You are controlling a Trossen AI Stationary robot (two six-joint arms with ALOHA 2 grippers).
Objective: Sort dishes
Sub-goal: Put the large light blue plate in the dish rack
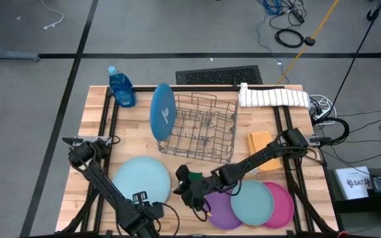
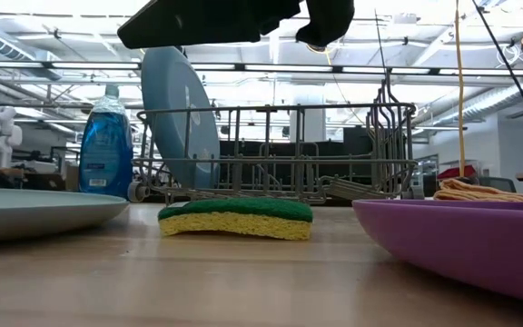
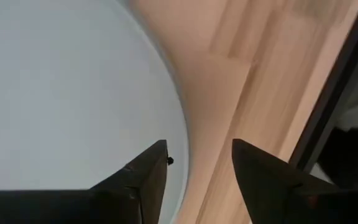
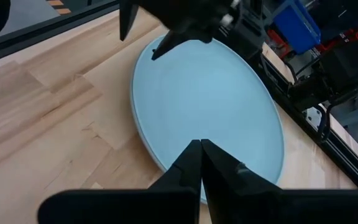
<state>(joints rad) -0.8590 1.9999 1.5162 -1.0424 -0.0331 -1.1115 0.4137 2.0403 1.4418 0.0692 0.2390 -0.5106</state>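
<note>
While only 1 dish, the deep-blue plate (image 1: 163, 111), stands in the rack (image 1: 204, 129) at frame centre, 4 plates lie on the bench (image 1: 91, 139): the pale-blue plate (image 1: 139, 178) at lower left beside the spread left tool (image 3: 194, 171), and purple (image 1: 221, 210), teal (image 1: 253, 202) and pink (image 1: 283, 205) plates at lower right near the pressed-together, empty right tool (image 4: 201, 163).

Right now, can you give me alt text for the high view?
Deep-blue plate stands on edge in the wire rack. Pale-blue plate lies flat by the left pincer; right pincer, shut, hovers beside purple, teal, pink plates.
</note>
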